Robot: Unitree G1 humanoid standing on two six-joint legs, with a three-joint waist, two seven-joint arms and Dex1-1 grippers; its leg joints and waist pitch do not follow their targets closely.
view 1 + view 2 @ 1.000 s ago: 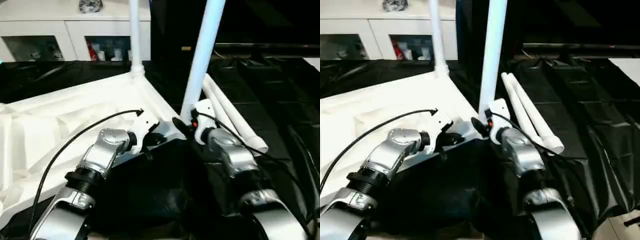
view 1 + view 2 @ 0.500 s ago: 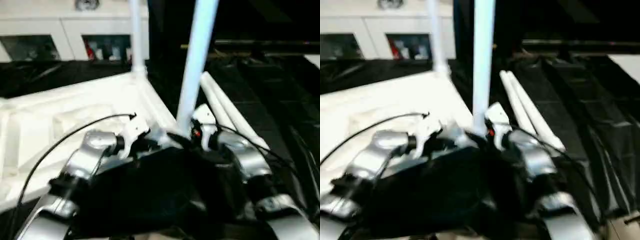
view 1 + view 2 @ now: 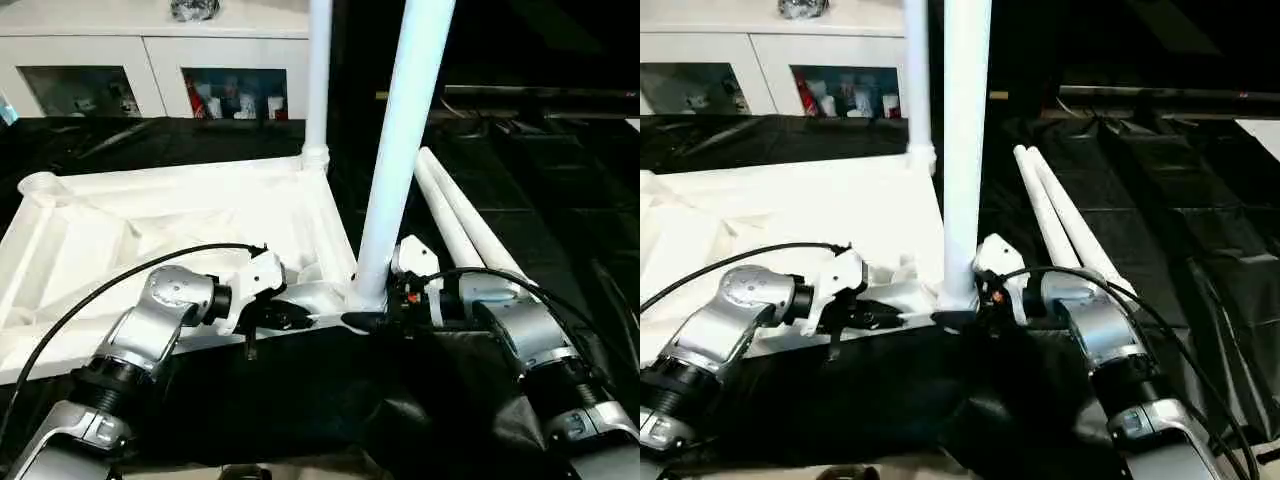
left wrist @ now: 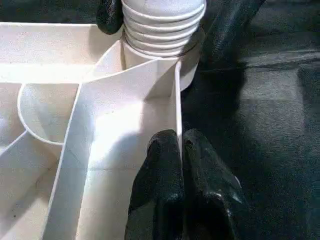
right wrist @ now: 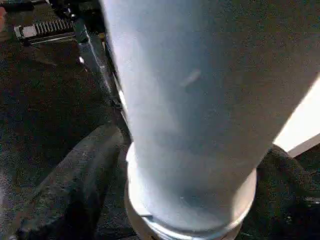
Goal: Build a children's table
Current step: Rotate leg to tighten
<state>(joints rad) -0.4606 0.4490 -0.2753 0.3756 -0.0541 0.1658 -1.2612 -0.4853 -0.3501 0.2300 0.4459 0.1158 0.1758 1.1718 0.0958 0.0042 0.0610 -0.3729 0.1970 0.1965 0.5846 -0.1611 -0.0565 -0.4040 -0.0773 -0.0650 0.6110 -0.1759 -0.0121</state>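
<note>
I see the upturned white tabletop (image 3: 150, 215) at centre left of the head view, on a black sheet (image 3: 560, 200). One leg (image 3: 400, 150) stands in its near corner socket, another leg (image 3: 318, 80) at the far corner; two spare legs (image 3: 455, 215) lie right of it. My left gripper (image 4: 180, 150) is pressed together against a rib. My right gripper (image 5: 190, 200) straddles the near leg's base, fingers (image 5: 75, 185) spread. A white cabinet (image 3: 150, 60) with glass doors lines the top left

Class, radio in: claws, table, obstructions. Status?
Left claw shut on tabletop rib. Right claw straddles near upright leg at its socket. Two legs standing, two spare legs lie on the black cloth.
</note>
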